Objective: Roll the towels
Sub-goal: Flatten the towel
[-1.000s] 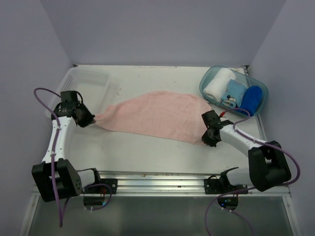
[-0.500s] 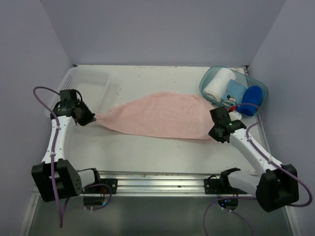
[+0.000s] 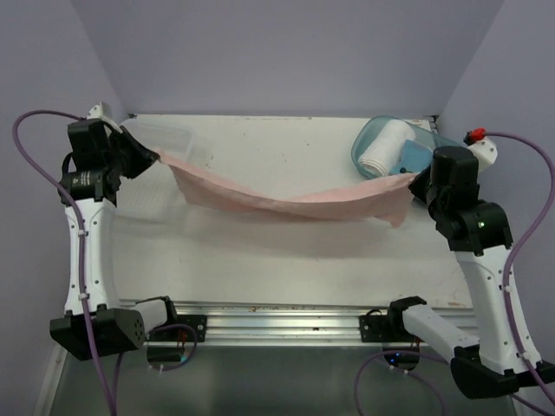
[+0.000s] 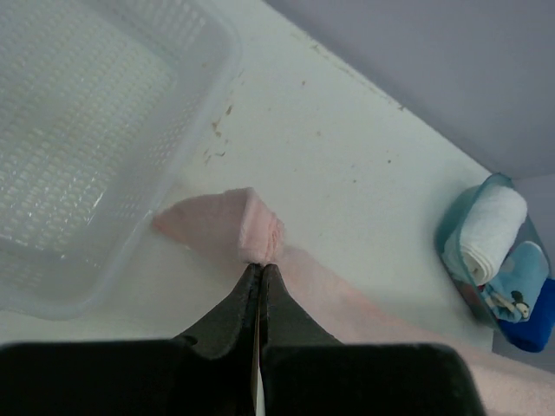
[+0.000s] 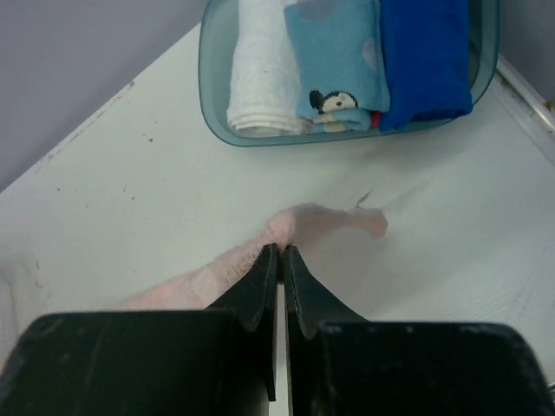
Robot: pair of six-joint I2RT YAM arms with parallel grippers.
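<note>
White bench (image 3: pixel 286 260), scuffed and speckled, boxed in by plain lilac walls on three sides. A metal rail (image 3: pixel 277 310) runs along the near edge.

Pink towel (image 3: pixel 286 201) is strung across mid-bench between both arms, sagging in a shallow arc with its shadow underneath. Whether the lowest fold brushes the bench is hard to tell from above.

Left gripper (image 3: pixel 153 159), at 10 o'clock, is closed on the towel's left corner, above the clear ribbed tray (image 4: pixel 95 147). Right gripper (image 3: pixel 416 184), at 2 o'clock, is pinched tight on the opposite corner, just beside the teal bin (image 5: pixel 215 78).

In the bin, side by side: rolled white towel (image 3: pixel 384 149), cartoon-print cloth (image 5: pixel 338 61), blue towel (image 5: pixel 427 56).
</note>
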